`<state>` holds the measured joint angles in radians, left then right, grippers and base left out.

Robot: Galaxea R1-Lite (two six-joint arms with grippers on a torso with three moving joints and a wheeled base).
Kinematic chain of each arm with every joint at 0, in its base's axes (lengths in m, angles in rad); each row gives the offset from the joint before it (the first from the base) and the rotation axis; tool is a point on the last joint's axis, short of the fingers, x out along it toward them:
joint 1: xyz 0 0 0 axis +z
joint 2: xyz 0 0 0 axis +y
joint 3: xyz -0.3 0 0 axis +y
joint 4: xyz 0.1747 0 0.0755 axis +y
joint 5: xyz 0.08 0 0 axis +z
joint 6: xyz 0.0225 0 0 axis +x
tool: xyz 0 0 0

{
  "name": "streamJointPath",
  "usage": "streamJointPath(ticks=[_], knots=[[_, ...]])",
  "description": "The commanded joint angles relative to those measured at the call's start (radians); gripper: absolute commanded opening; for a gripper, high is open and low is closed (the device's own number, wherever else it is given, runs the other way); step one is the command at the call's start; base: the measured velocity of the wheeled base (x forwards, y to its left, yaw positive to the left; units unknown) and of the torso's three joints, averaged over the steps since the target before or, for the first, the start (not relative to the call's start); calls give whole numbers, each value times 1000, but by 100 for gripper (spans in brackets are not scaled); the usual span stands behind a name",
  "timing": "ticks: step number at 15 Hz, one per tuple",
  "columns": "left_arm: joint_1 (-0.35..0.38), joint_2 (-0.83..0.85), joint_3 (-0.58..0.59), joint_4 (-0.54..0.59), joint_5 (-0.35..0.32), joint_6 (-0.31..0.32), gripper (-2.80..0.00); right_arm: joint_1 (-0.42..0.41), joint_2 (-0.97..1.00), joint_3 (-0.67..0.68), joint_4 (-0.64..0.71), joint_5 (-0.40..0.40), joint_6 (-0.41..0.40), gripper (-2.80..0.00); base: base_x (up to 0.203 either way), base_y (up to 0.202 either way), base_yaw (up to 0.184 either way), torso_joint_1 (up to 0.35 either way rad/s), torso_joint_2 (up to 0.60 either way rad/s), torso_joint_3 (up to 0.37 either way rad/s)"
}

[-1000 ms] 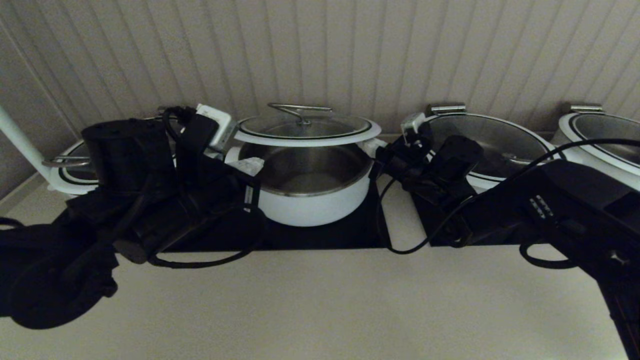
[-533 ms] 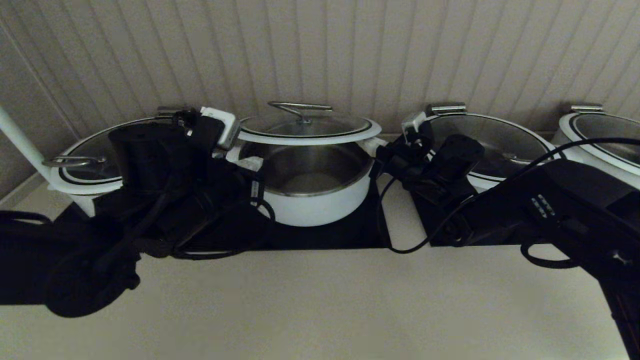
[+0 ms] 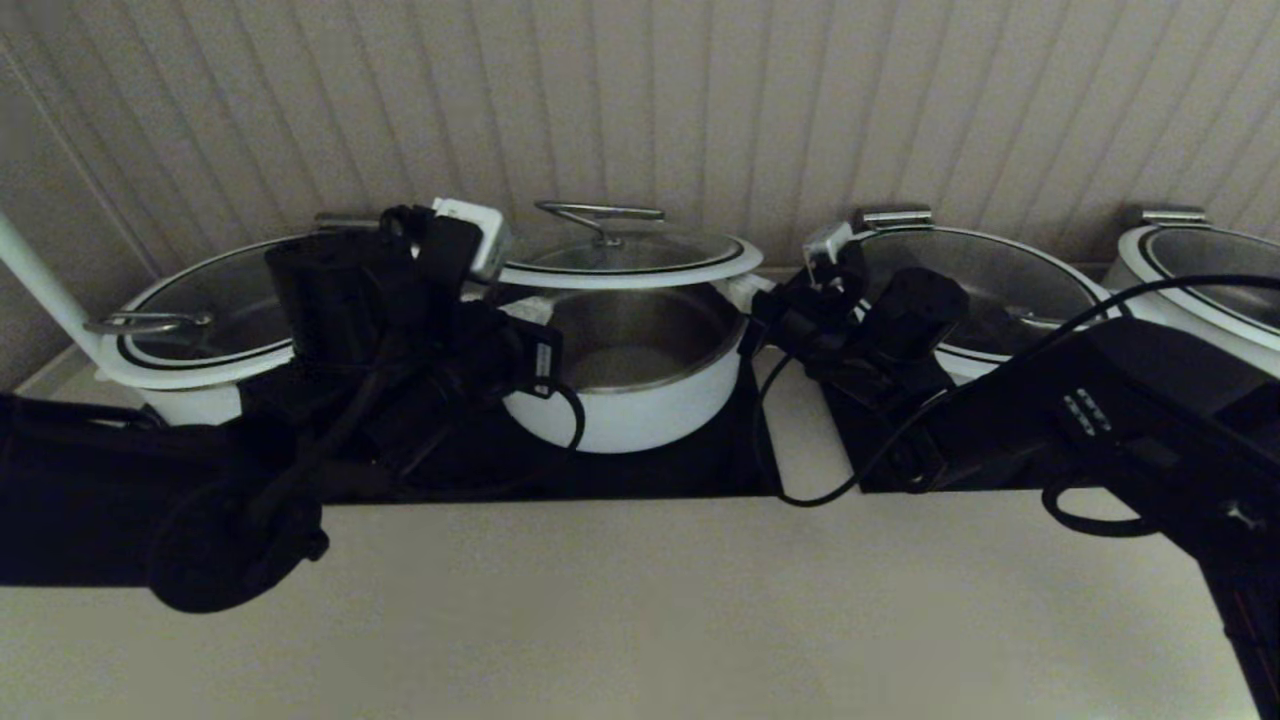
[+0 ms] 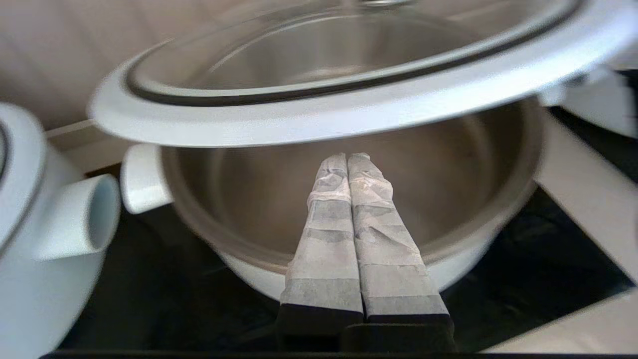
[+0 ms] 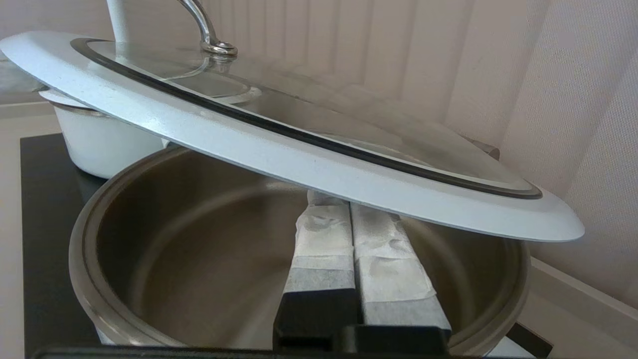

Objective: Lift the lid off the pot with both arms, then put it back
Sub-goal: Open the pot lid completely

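The lid (image 3: 620, 255), glass with a white rim and a steel hook handle, hangs above the pot (image 3: 630, 410), a little tilted. The pot is white with a bare steel inside and stands open on a black mat. My left gripper (image 3: 518, 312) is shut and empty at the pot's left side. In the left wrist view its taped fingertips (image 4: 347, 158) sit just under the lid's rim (image 4: 349, 107), over the pot's inside (image 4: 448, 209). My right gripper (image 3: 748, 297) is shut at the pot's right side. Its tips (image 5: 331, 199) are tucked under the lid's rim (image 5: 299, 149).
Wider white pots with glass lids stand to the left (image 3: 190, 340), to the right (image 3: 980, 280) and at the far right (image 3: 1200, 280). The ribbed wall is close behind them. A white pole (image 3: 40, 290) rises at the far left. Black mats (image 3: 700, 470) lie under the pots.
My left arm has swung right toward the pot, uncovering the left pot. The lid's left edge is now hidden behind it. The right arm has stayed still.
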<state>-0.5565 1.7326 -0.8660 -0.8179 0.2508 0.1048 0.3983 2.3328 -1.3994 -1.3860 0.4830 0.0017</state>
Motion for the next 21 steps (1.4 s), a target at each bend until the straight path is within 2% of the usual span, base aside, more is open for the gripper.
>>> streamJointPath(ticks=[1, 7, 21], knots=[[-42, -5, -2, -4, 2, 1, -280, 2, 2, 0, -9, 3, 0, -280, 0, 0, 0, 0, 0, 0], [-98, 2, -40, -6, 28, 3, -280, 1, 5, 0, -13, 3, 0, -280, 0, 0, 0, 0, 0, 0], [-94, 35, -50, -9, 42, 12, -280, 9, -23, 0, -18, 3, -2, -280, 0, 0, 0, 0, 0, 0]])
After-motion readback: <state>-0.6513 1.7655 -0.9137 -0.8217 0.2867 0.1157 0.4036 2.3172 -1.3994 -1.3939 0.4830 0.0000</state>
